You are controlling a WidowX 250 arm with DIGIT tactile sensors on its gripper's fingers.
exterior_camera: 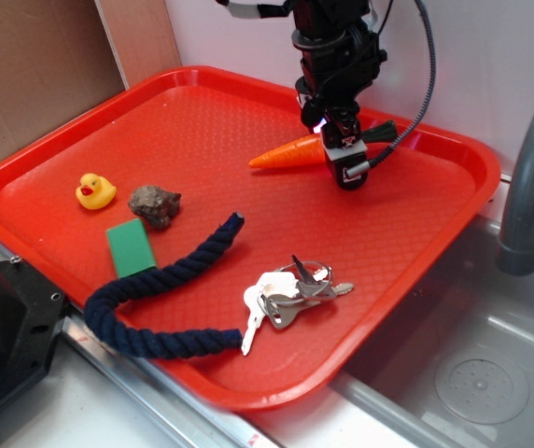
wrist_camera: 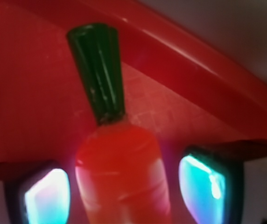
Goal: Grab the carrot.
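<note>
Keys [exterior_camera: 286,294] lie by the tray's [exterior_camera: 52,177] near edge; the carrot [exterior_camera: 290,152] lies toward the far edge, straddled at its thick end by the gripper [exterior_camera: 342,154], seemingly not yet closed; closing and lifting are called for

1. We see the carrot [exterior_camera: 290,153] lying on the tray [exterior_camera: 202,98], far side, between the end effector [exterior_camera: 344,161] fingers.
2. Keys [exterior_camera: 286,291] lie nearer; rope [exterior_camera: 160,294], block [exterior_camera: 130,248], rock [exterior_camera: 155,204], duck [exterior_camera: 94,191] leftward.
</note>
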